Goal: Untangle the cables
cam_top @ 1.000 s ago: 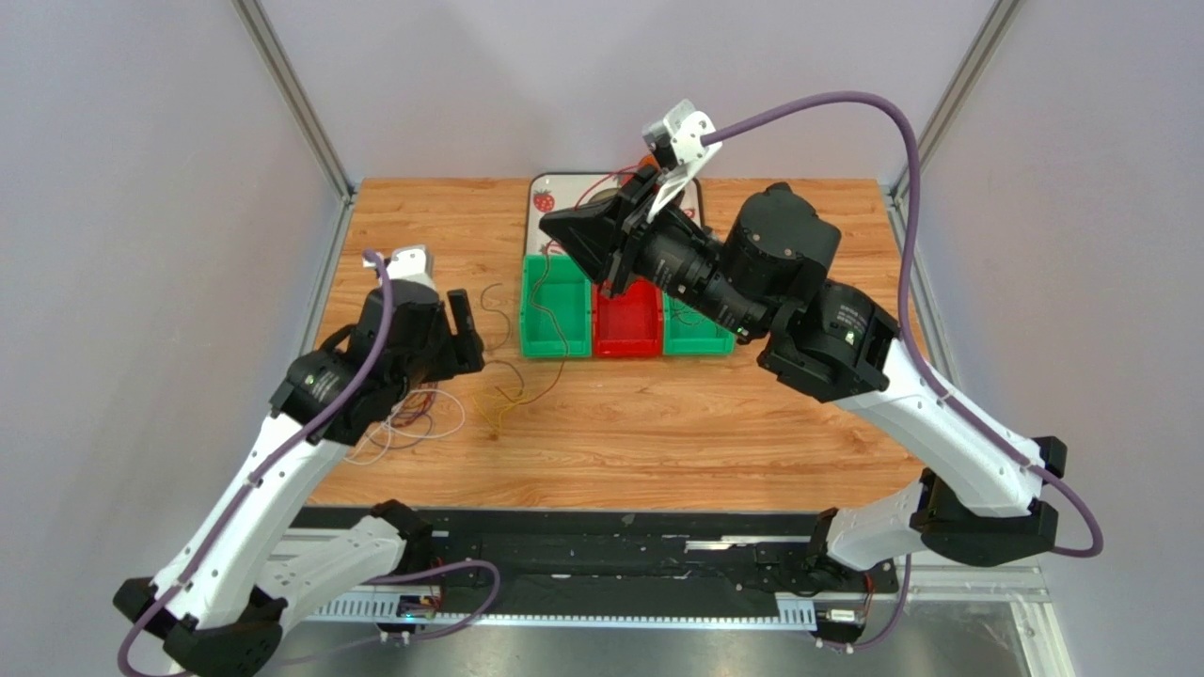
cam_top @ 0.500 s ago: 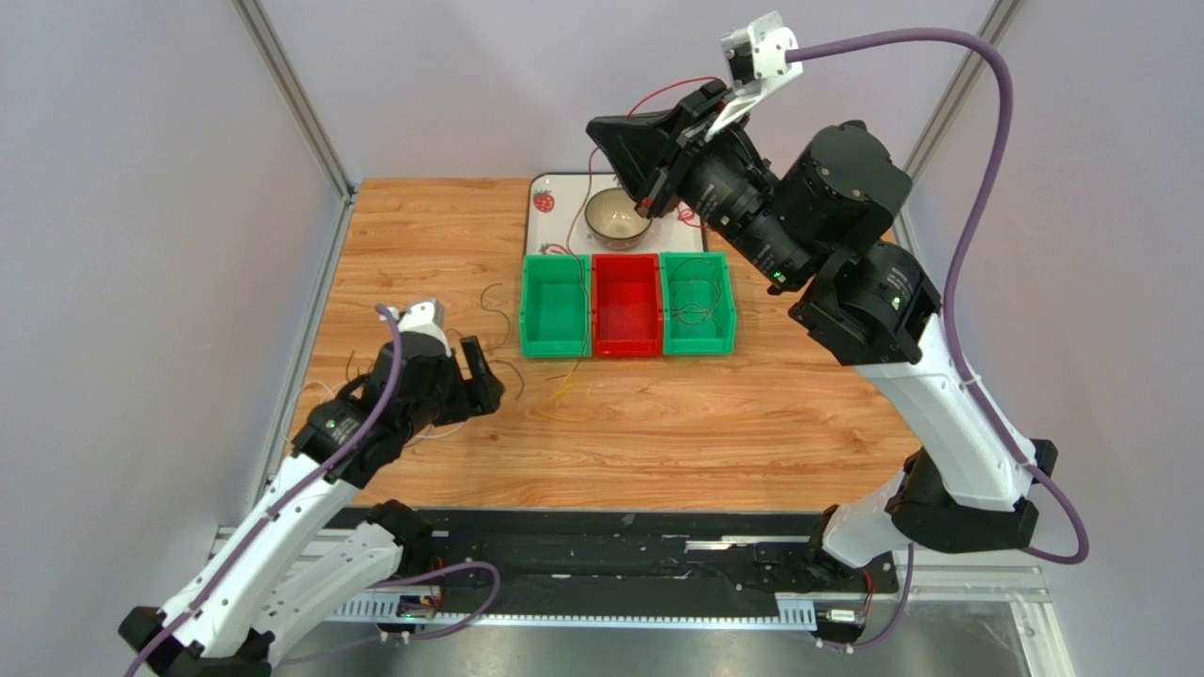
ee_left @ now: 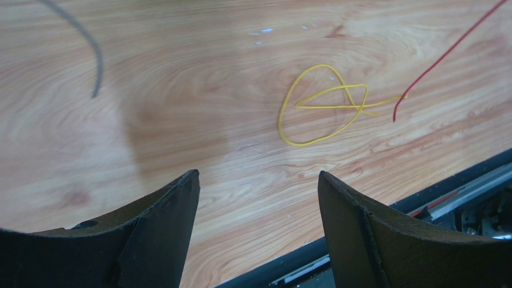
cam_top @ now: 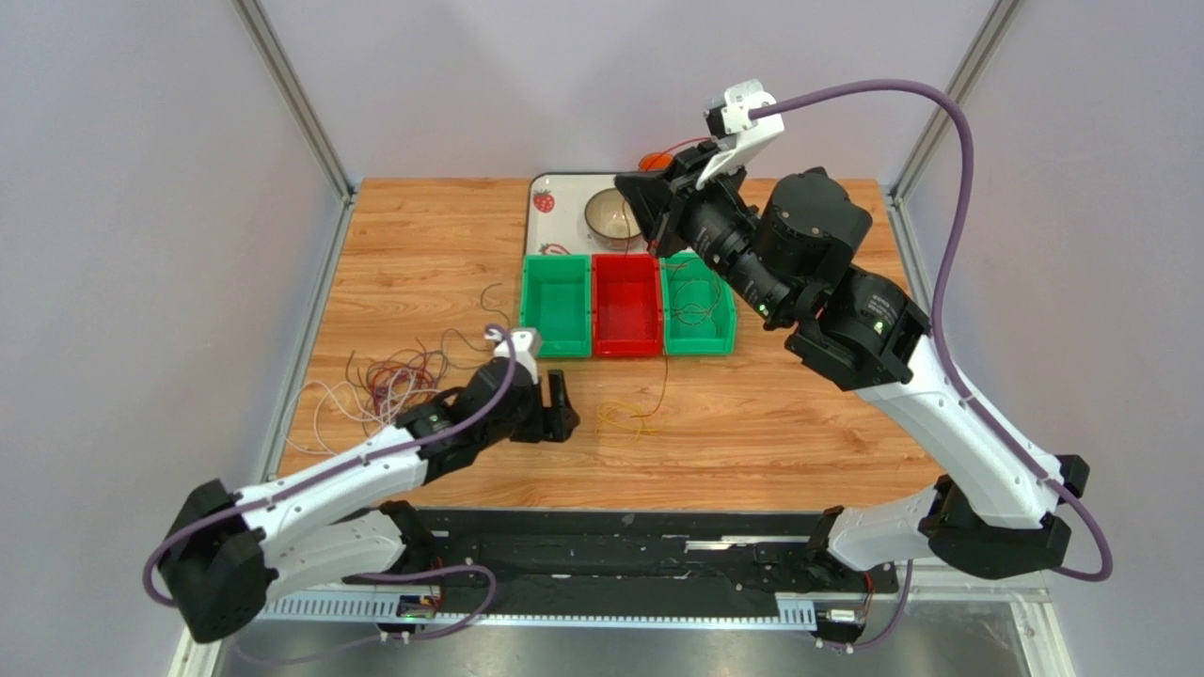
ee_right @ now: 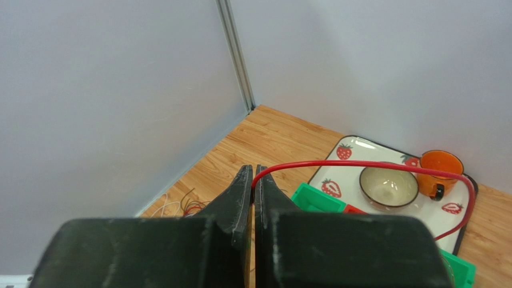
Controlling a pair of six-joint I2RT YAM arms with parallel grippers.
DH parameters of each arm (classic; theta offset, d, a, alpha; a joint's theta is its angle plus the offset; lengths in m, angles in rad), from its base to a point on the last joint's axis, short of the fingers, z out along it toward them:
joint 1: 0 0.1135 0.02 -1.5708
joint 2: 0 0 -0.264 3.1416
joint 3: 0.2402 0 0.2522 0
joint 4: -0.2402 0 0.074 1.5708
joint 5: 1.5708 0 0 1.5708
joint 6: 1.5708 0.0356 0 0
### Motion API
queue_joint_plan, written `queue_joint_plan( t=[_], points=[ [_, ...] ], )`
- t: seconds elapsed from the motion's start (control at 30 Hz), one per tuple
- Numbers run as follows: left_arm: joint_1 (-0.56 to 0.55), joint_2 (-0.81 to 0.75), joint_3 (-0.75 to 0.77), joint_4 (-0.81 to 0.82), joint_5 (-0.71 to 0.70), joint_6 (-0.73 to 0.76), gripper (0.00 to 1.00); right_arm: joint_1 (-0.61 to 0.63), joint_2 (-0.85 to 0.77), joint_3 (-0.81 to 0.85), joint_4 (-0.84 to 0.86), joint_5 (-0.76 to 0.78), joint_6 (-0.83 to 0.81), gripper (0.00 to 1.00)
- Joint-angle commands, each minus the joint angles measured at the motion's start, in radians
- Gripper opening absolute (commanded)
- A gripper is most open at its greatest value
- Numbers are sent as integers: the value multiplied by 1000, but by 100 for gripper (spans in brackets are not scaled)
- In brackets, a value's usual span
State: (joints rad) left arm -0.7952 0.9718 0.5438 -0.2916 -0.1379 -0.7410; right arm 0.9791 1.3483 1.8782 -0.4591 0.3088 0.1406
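Left claw [ee_left: 258,180] is now hovering front-centre, having swung off the cable pile [cam_top: 382,381], w/ jaws apart above a yellow cable [ee_left: 359,108] lying looped on the tabletop [ee_left: 180,120]. Right claw [ee_right: 253,175] is staying pinched together on a red cable [ee_right: 360,162], holding it high over the tray [ee_right: 354,140].

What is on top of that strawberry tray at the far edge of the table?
A beige bowl, seemingly empty, and an orange mug stand on the tray. A red cable arcs in front of it. From overhead, the right arm covers the tray's right part.
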Motion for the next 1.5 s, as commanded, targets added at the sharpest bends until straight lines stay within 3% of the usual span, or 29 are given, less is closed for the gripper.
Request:
queue_joint_plan(
  t=[0.0, 0.33, 0.7, 0.93, 1.03, 1.3, 1.47],
  points=[
    [-65, 131, 50, 210, -42, 78, 80, -5, -66, -34, 31, 91, -39, 0],
    [-114, 364, 148, 285, -55, 74, 71, -40, -189, -203, 48, 121, -24, 0],
    [-122, 616, 323, 197, -129, 91, 48, -54, -233, -251, 54, 104, -19, 0],
    [-124, 667, 380, 103, -206, 48, 45, -54, -255, -271, 53, 102, -16, 0],
    [-128, 656, 369, 95, -212, 38, 54, -54, -264, -283, 53, 102, -15, 0],
    [-141, 642, 334, 94, -175, -27, 56, -54, -271, -306, 59, 101, -1, 0],
    [-153, 695, 370, 34, -195, -53, 48, -54, -276, -315, 59, 96, 5, 0]
  ],
)
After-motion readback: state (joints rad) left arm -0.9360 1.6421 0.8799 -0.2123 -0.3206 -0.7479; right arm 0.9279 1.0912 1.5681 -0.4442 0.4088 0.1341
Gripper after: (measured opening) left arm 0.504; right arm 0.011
